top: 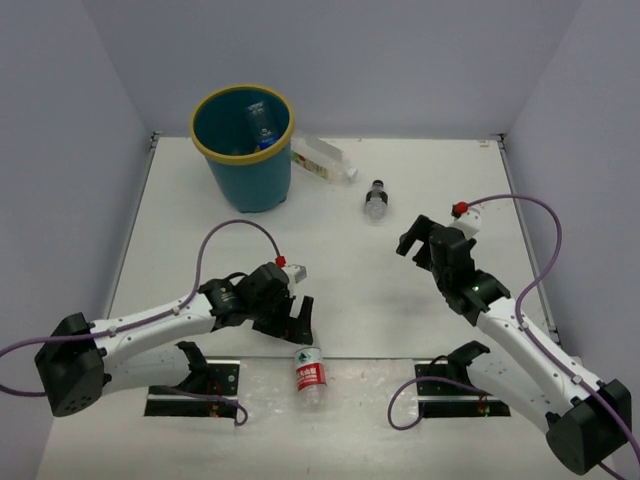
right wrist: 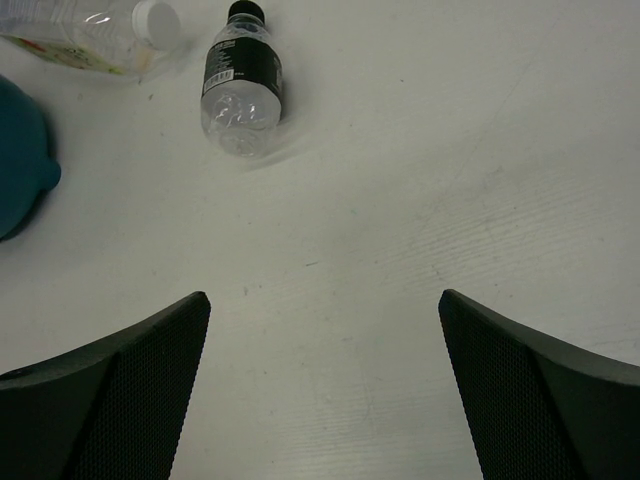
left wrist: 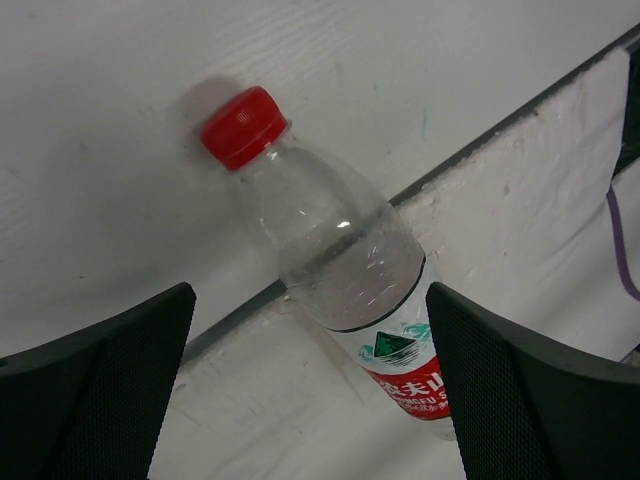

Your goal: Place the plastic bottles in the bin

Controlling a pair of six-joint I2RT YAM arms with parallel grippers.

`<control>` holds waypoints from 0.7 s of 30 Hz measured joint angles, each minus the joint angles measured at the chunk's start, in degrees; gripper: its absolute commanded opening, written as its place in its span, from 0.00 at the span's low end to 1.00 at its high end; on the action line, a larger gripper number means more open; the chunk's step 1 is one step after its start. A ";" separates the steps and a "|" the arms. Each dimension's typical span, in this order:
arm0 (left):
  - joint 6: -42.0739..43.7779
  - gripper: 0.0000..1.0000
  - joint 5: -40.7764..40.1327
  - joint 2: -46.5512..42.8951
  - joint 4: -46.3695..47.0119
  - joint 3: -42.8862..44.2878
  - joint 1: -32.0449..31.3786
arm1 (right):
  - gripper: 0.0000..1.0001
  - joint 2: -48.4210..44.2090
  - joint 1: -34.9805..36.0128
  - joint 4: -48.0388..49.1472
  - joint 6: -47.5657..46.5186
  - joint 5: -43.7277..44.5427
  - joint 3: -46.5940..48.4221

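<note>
A clear plastic bottle with a red cap and red label (left wrist: 345, 265) lies on its side near the table's front edge (top: 310, 375). My left gripper (left wrist: 310, 400) hovers just above it, open, with the label end between the fingers (left wrist: 530, 400) and nothing gripped. The teal bin with a yellow rim (top: 243, 165) stands at the back left, with one clear bottle (top: 261, 124) inside. A dark-capped bottle (right wrist: 240, 85) and a white-capped clear bottle (right wrist: 90, 30) lie right of the bin. My right gripper (right wrist: 325, 400) is open over bare table, short of the dark-capped bottle (top: 376, 198).
The white-capped bottle (top: 325, 160) lies close against the bin's right side. A dark seam (left wrist: 240, 300) crosses the table under the red-capped bottle. Purple cables (top: 240, 225) loop off both arms. Grey walls close in the table on three sides.
</note>
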 measured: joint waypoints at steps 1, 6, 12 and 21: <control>-0.42 1.00 0.07 1.32 0.33 0.00 -1.04 | 0.99 -0.36 0.00 -0.07 0.09 0.21 -0.14; -1.85 0.97 0.17 7.10 3.55 0.91 -4.77 | 0.99 -2.79 0.00 -0.39 0.39 1.53 -1.59; -2.46 0.67 -0.81 12.16 4.47 1.60 -5.93 | 0.99 -5.70 0.00 -1.29 0.45 3.08 -2.94; -2.36 0.20 -1.15 14.00 4.72 3.20 -6.25 | 0.99 -8.00 0.00 -1.61 0.60 4.41 -3.50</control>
